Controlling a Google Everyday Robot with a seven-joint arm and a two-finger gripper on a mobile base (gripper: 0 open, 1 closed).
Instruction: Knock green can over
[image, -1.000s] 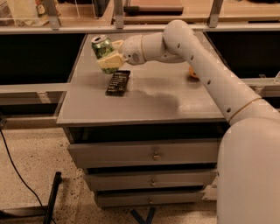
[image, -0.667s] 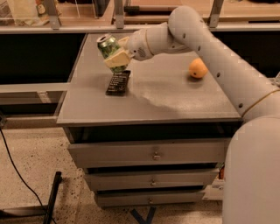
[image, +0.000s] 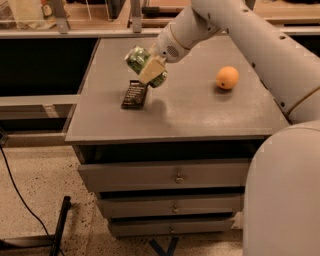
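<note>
The green can (image: 135, 57) has a mottled green label. It is tilted and held off the grey tabletop (image: 200, 107), above the far end of the flat black bar (image: 134, 94). My gripper (image: 151, 73) is shut on the can, with a pale finger (image: 152, 70) across its side. The white arm reaches in from the upper right.
An orange ball-like fruit (image: 227, 77) sits on the right part of the tabletop. The tabletop is the top of a drawer cabinet (image: 175, 177) with three drawers. A shelf rail (image: 60, 32) runs behind it. A black cable (image: 20, 200) lies on the floor at the left.
The arm has swung to the right, carrying the tilted can from the back left of the tabletop to above the black bar. The orange fruit is no longer hidden by the arm.
</note>
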